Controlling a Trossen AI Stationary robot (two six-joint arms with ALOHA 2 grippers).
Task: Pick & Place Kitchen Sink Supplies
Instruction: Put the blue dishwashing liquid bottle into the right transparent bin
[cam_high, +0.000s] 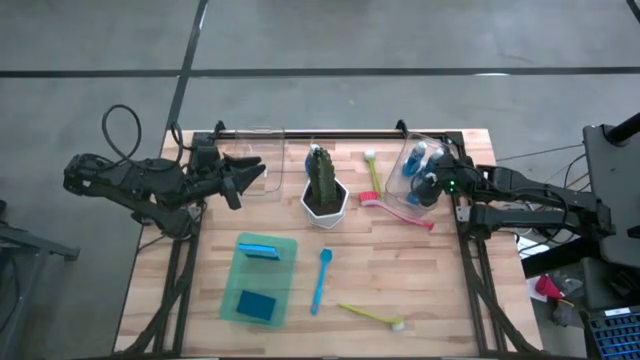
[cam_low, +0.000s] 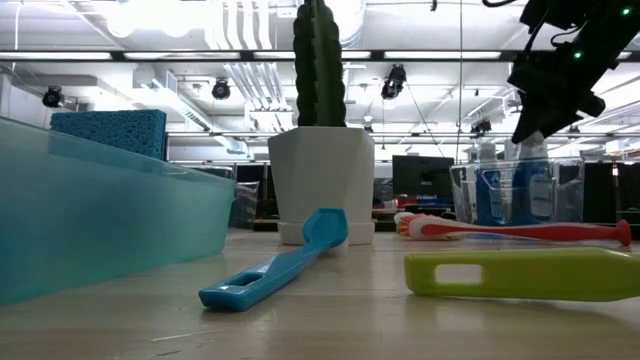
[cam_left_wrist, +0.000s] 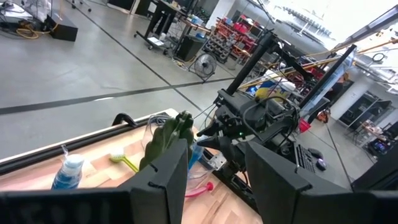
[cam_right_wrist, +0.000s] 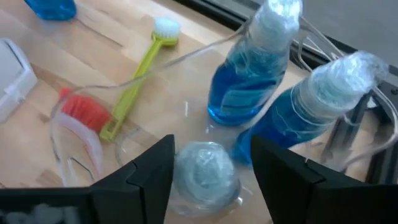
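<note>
**Right now: three bottles in the clear bin, right jaws spread above one**

Over at the bench's far right corner, three blue bottles sit in the clear bin. In the right wrist view two of them lean side by side, and a third bottle's pale cap sits right between the right gripper's fingers. Those jaws are spread apart on either side of the cap, not pinching it. Seen from above, the right gripper hangs over the near part of the bin.

Just beside the bin lies a pink brush, with a yellow-green brush touching its head. The cactus in its white pot stands mid-bench. Nearer the front, a blue brush and another yellow brush lie flat, well apart from the bin. The green tray holds two sponges: a lighter one at its far end, a darker one at its near end.

The left gripper waits above the far left of the bench, jaws released, nothing between them.
</note>
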